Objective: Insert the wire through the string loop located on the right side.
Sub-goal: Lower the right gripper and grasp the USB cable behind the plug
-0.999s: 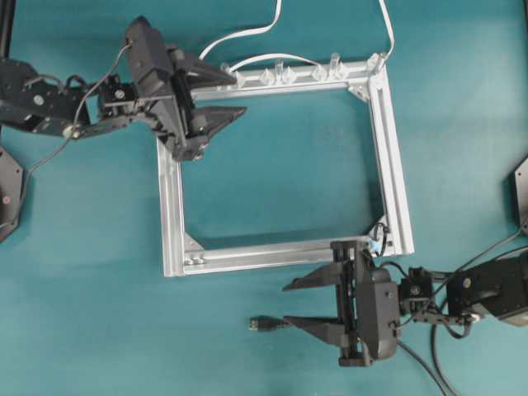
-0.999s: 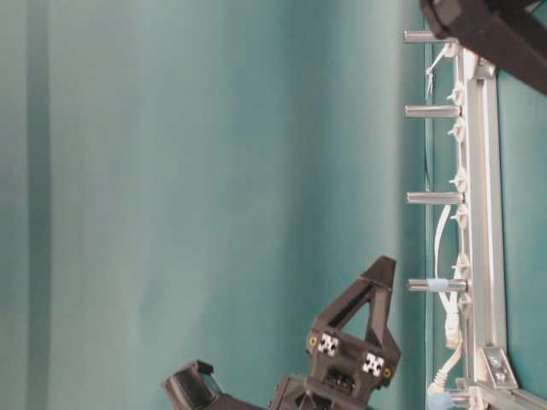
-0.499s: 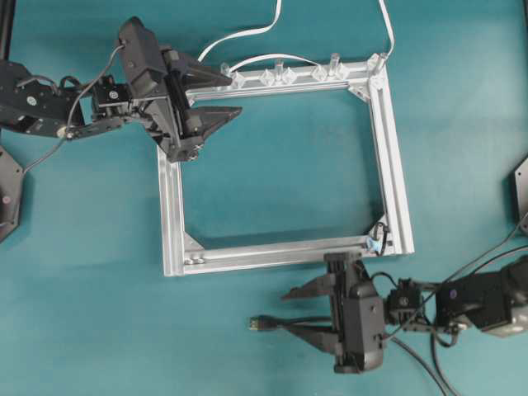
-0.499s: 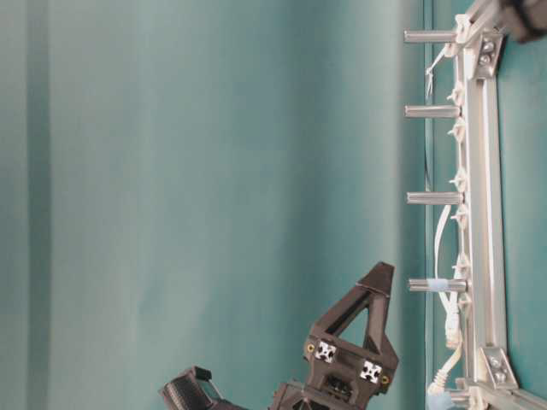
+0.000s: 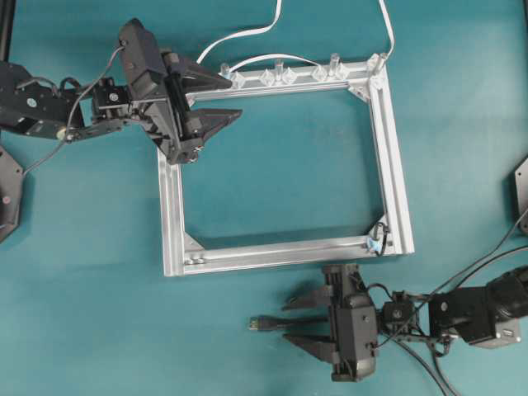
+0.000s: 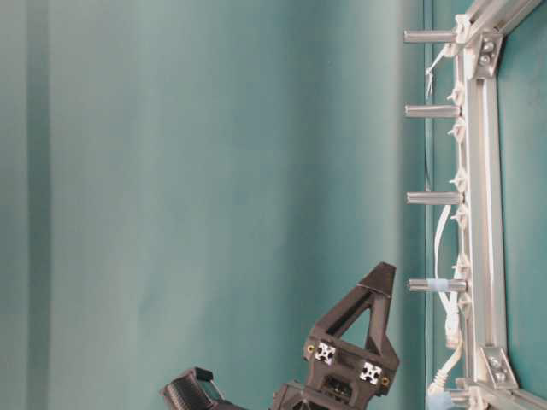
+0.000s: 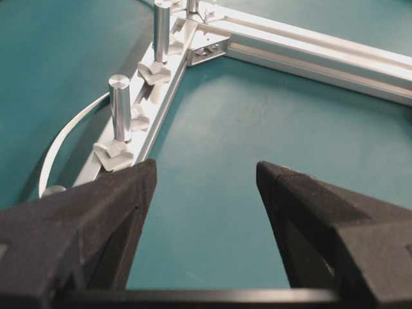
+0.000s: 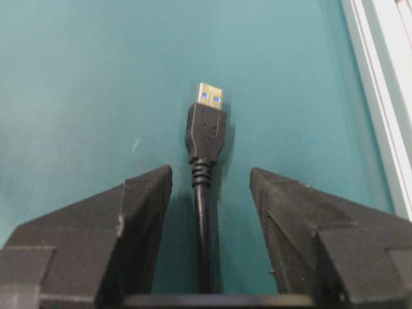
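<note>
Right gripper (image 5: 299, 324) jaws spread, straddling wire (image 8: 205, 145) on open table below frame (image 5: 285, 254), not pinching. String loop (image 5: 378, 235) at frame's lower-right corner. Left gripper (image 5: 224, 96) wide open, empty.

Count on the desk (image 5: 272, 49): one aluminium frame (image 5: 396, 190), one wire (image 8: 205, 138), one string loop (image 5: 378, 233), two white cables (image 5: 247, 35), two hands, left hand (image 5: 233, 97), right hand (image 5: 287, 322).

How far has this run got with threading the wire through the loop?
Early stage. Nothing is threaded: the wire lies on the table, its plug pointing away from the string loop on the frame. In hand: the right end effector straddles the wire, open, not yet gripping. Left: grasp, carry, insert. The left end effector is open, empty.
</note>
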Tool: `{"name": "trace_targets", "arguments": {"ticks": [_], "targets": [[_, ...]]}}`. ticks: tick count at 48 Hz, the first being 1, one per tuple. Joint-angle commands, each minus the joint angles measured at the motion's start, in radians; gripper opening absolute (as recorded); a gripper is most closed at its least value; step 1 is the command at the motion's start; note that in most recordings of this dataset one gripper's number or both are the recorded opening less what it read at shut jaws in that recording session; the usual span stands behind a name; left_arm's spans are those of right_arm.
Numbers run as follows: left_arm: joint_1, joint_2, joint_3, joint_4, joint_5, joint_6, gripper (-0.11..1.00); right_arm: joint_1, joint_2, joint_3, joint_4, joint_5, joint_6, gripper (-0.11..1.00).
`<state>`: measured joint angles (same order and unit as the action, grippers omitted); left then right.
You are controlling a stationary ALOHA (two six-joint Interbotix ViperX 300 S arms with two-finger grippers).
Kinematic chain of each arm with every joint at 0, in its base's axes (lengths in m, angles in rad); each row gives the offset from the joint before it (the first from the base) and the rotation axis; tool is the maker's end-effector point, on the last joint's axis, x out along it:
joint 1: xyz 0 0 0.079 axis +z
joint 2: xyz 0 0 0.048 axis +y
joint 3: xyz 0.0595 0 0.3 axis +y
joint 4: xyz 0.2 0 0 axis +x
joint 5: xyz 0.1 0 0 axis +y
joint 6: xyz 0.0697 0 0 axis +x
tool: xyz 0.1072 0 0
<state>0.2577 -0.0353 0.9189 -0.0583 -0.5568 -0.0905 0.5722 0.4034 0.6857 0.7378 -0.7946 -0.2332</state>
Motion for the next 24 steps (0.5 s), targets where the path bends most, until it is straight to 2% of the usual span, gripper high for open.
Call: {"name": "trace_targets", "arguments": {"ticks": [1, 24], "targets": [[-0.006, -0.015, -0.009, 0.002, -0.003, -0.011, 0.73, 0.005, -0.012, -0.015, 0.002, -0.012, 0.000, 0.62], [-0.023, -0.015, -0.008, 0.000, -0.003, -0.012, 0.73, 0.005, 0.028, -0.031, 0.000, -0.021, 0.002, 0.62]]}}
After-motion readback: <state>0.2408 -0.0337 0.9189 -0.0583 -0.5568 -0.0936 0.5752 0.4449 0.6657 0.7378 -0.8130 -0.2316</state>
